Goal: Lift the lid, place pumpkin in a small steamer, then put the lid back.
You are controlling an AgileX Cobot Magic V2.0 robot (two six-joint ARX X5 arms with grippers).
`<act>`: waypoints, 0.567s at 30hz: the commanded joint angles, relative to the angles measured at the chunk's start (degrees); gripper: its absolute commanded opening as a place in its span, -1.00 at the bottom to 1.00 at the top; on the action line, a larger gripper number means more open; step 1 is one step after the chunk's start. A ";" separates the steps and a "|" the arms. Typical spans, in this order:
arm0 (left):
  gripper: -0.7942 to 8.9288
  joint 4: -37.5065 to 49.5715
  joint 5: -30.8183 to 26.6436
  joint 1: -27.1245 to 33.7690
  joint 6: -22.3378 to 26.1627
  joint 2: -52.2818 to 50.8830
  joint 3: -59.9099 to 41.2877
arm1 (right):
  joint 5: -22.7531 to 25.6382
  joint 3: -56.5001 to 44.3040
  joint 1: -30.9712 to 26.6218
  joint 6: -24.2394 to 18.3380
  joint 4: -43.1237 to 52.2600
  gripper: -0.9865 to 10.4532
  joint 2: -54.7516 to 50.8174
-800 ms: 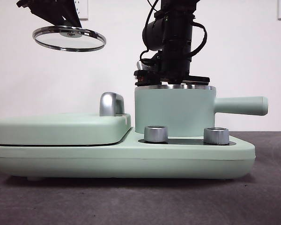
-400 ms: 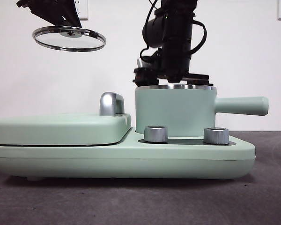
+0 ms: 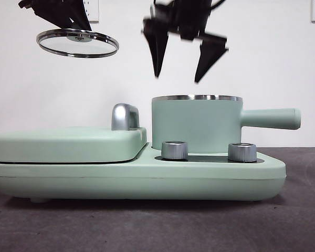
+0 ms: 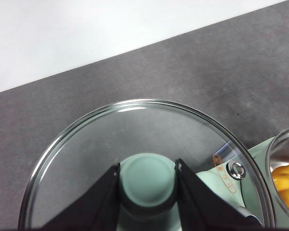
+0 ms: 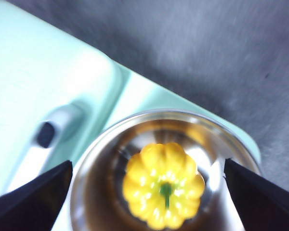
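Observation:
The yellow pumpkin (image 5: 164, 185) with its green stem sits inside the small steamer (image 3: 197, 123), whose steel rim (image 5: 159, 118) rings it in the right wrist view. My right gripper (image 3: 181, 55) hangs open directly above the pot, clear of the rim, holding nothing. High at the left, my left gripper (image 4: 148, 185) is shut on the mint-green knob of the glass lid (image 3: 77, 43), held level in the air away from the pot. A sliver of the pumpkin (image 4: 288, 185) also shows at the edge of the left wrist view.
The steamer stands on a wide mint-green appliance base (image 3: 136, 176) with two silver knobs (image 3: 175, 149) (image 3: 242, 151). A flat mint-green cover (image 3: 68, 144) with a chrome handle (image 3: 125, 116) fills its left half. The steamer's long handle (image 3: 270, 118) points right.
My right gripper has risen out of the steamer and opened, leaving the pumpkin inside. The left gripper and the lid have stayed where they were.

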 commanded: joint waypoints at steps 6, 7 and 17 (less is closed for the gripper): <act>-0.81 1.49 0.42 -0.24 -0.66 -0.39 1.88 | 0.07 -5.51 0.98 -0.33 -4.61 0.03 -11.47; -0.81 1.51 0.42 -0.35 -0.66 -0.39 1.79 | 0.09 -7.41 1.16 -0.44 -4.61 0.03 -13.90; -0.81 1.55 1.88 -3.19 -2.36 -0.39 1.55 | 5.55 -30.67 5.51 -0.35 -4.57 0.02 -38.58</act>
